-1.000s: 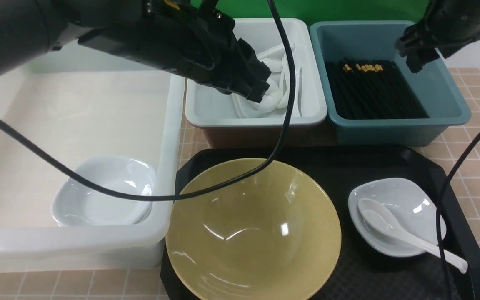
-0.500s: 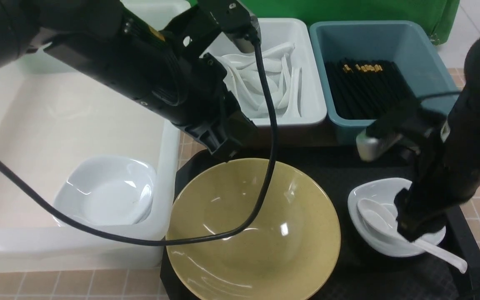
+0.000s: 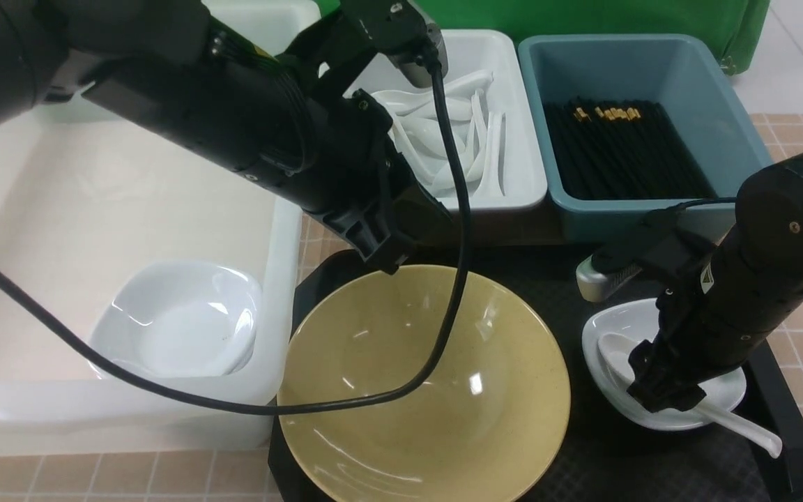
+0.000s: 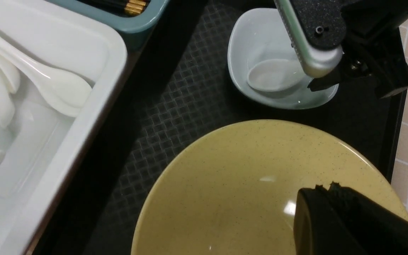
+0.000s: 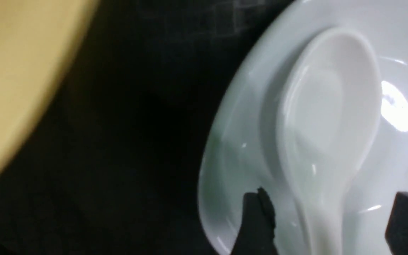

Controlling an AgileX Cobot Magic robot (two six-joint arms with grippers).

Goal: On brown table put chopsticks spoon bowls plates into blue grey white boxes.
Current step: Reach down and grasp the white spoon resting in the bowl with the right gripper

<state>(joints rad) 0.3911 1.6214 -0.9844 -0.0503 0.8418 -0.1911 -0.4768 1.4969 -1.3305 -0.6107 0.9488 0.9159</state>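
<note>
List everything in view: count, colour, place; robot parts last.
table: one, tan tiles, underneath
tray: one, black, on table
bowl: one, olive-yellow, on tray
dishes: two, white; one in white box, one on tray
spoons: white; one in tray's dish, several in grey box
chopsticks: many, black, in blue box
boxes: three; white left, grey and blue behind tray
left tool: one, black, shut at bowl's far rim
right tool: one, black, open astride spoon handle

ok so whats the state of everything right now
yellow bowl: upright, empty, on the black tray
spoon: lying in the tray's white dish
second white dish: inside the white box
grey box: holds spoons
blue box: holds chopsticks
left gripper: shut, empty, at the bowl's far rim
right gripper: open, straddling the spoon handle
</note>
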